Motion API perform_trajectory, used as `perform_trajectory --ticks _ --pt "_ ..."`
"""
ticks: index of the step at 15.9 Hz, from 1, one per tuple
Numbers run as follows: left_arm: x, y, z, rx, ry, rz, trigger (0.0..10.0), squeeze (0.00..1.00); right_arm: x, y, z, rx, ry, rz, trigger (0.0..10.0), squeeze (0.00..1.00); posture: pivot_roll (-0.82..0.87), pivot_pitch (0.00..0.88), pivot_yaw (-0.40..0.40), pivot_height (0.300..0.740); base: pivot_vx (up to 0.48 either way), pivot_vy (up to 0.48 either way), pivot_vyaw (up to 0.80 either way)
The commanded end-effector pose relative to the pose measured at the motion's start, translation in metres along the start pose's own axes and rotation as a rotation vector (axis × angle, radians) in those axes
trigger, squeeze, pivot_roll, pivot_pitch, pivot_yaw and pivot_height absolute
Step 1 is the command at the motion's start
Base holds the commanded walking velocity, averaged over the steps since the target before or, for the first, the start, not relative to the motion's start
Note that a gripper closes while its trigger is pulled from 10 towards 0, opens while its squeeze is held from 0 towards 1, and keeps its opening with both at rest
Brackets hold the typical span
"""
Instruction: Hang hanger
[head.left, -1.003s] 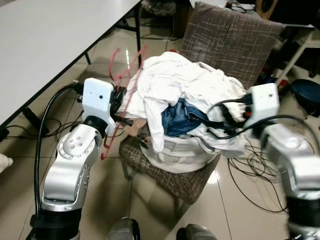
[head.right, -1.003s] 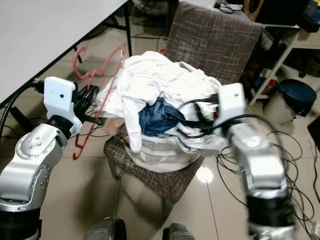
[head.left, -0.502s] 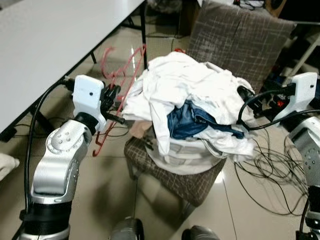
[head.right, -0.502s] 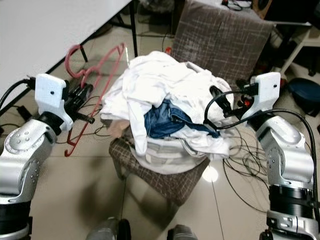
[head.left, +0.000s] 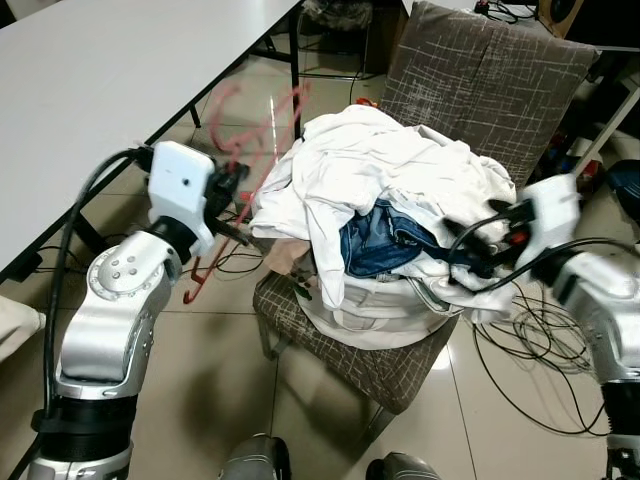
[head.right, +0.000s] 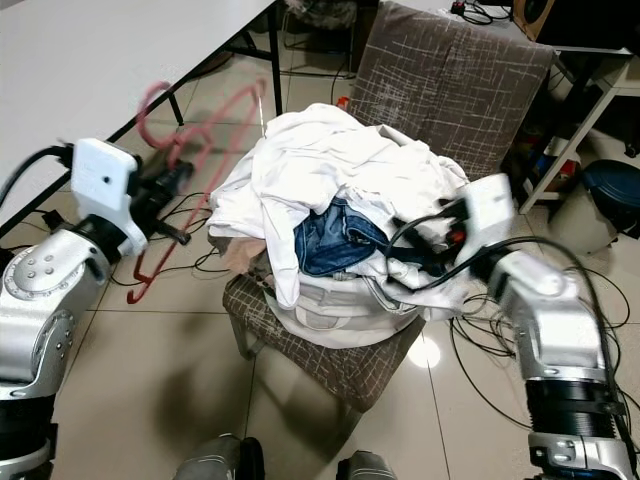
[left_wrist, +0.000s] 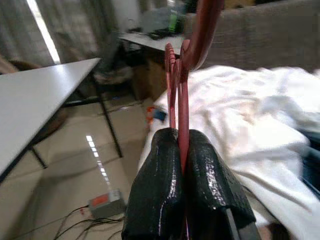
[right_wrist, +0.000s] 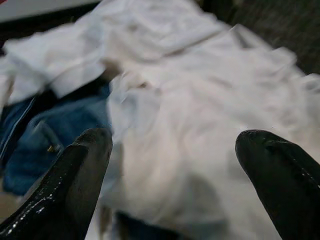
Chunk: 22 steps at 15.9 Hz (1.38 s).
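Silver and bent at the elbow, our left arm rises from the lower left of the frame, its white wrist block sitting left of centre and aimed toward the upper right. Our left gripper (left_wrist: 182, 165) is clamped tight on the red hanger (head.left: 262, 135), the two black pads pressed together with the thin red wire pinched between them. In the wrist view parts of the red hanger rise straight out of that pinch. From the head, the hanger spreads up and to the right of the gripper as a motion-blurred pink shape, in front of the white table (head.left: 90, 80) in the upper left and just beside the laundry; one red end hangs down below the wrist over the tiled floor (head.left: 200, 360).

At centre sits a heap of white clothes (head.left: 390, 175) with a blue garment (head.left: 375, 240) tucked in it, piled on a brown checked chair (head.left: 480, 70).

Our right arm comes up from the lower right, forearm angled toward the pile and blurred. Our right gripper (right_wrist: 175, 165) has its fingers spread wide apart, holding nothing, poised close over the white cloth at the right edge of the heap.
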<state>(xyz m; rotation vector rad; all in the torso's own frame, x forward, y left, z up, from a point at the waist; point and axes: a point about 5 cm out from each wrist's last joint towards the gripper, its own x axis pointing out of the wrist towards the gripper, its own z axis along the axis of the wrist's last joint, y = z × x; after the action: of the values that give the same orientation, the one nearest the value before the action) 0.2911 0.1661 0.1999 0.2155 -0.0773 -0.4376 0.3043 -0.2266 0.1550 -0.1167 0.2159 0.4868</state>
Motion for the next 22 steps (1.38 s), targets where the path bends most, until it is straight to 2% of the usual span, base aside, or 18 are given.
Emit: perform_trajectory --ticks 1,3,5,7,8,9,10,12,15,16,17,19,21,22 --pt "-0.002 -0.002 0.003 0.029 -0.010 -0.033 10.0 0.00 -0.002 0.001 0.006 -0.084 0.030 0.007 10.0 0.00 -0.09 0.074 0.039 0.740 0.000 0.000 0.00" --pt "-0.002 -0.002 0.002 0.022 -0.010 -0.021 10.0 0.00 -0.003 -0.004 -0.001 -0.216 0.107 -0.044 10.0 0.00 -0.09 0.073 0.036 0.740 0.000 0.000 0.00" --pt "-0.001 -0.005 0.002 0.025 -0.013 -0.027 10.0 0.00 -0.004 -0.014 -0.003 -0.169 0.097 -0.141 10.0 0.00 -0.09 0.076 0.034 0.740 0.000 0.000 0.00" --pt "-0.001 -0.005 0.004 0.048 -0.029 -0.020 10.0 0.00 -0.006 -0.018 -0.005 -0.145 0.108 -0.169 10.0 0.00 -0.09 0.075 0.035 0.740 0.000 0.000 0.00" --pt "-0.001 -0.004 0.004 0.041 -0.028 -0.011 10.0 0.00 -0.009 -0.024 -0.007 -0.140 0.114 -0.198 9.3 0.00 -0.09 0.078 0.032 0.740 0.000 0.000 0.00" --pt "-0.001 -0.003 0.004 0.040 -0.028 -0.009 10.0 0.00 -0.013 -0.032 -0.005 -0.090 0.076 -0.249 1.9 0.00 -0.10 0.079 0.033 0.740 0.000 0.000 0.00" --pt "-0.001 -0.002 0.004 0.043 -0.030 -0.006 10.0 0.00 -0.016 -0.038 -0.002 -0.053 0.044 -0.285 0.0 0.00 -0.09 0.081 0.033 0.740 0.000 0.000 0.00" --pt "-0.002 -0.001 0.005 0.048 -0.031 0.000 10.0 0.00 -0.025 -0.048 0.003 0.031 -0.020 -0.331 0.0 0.00 -0.09 0.081 0.033 0.740 0.000 0.000 0.00" --pt "-0.002 0.000 0.007 0.056 -0.035 0.005 10.0 0.00 -0.038 -0.053 0.005 0.029 -0.034 -0.323 0.0 0.00 -0.10 0.086 0.034 0.740 0.000 0.000 0.00" --pt "-0.002 -0.001 0.006 0.048 -0.037 0.008 10.0 0.00 -0.040 -0.049 0.009 0.029 -0.068 -0.299 1.6 0.00 -0.10 0.084 0.031 0.740 0.000 0.000 0.00" --pt "-0.001 -0.002 0.005 0.023 -0.033 0.010 10.0 0.00 -0.041 -0.043 0.017 0.041 -0.125 -0.285 10.0 0.00 -0.10 0.084 0.028 0.740 0.000 0.000 0.00" --pt "0.002 -0.002 0.003 -0.024 -0.027 0.108 10.0 0.00 -0.042 -0.027 0.033 0.017 -0.246 -0.380 10.0 0.00 -0.10 0.083 0.022 0.740 0.000 0.000 0.00" --pt "0.004 -0.007 0.005 -0.031 -0.061 0.162 10.0 0.00 -0.041 0.005 0.043 -0.020 -0.318 -0.406 10.0 0.00 -0.11 0.079 0.025 0.740 0.000 0.000 0.00" --pt "0.007 -0.011 0.007 -0.039 -0.077 0.165 10.0 0.00 -0.041 0.020 0.041 0.048 -0.333 -0.429 10.0 0.00 -0.12 0.080 0.030 0.740 0.000 0.000 0.00"
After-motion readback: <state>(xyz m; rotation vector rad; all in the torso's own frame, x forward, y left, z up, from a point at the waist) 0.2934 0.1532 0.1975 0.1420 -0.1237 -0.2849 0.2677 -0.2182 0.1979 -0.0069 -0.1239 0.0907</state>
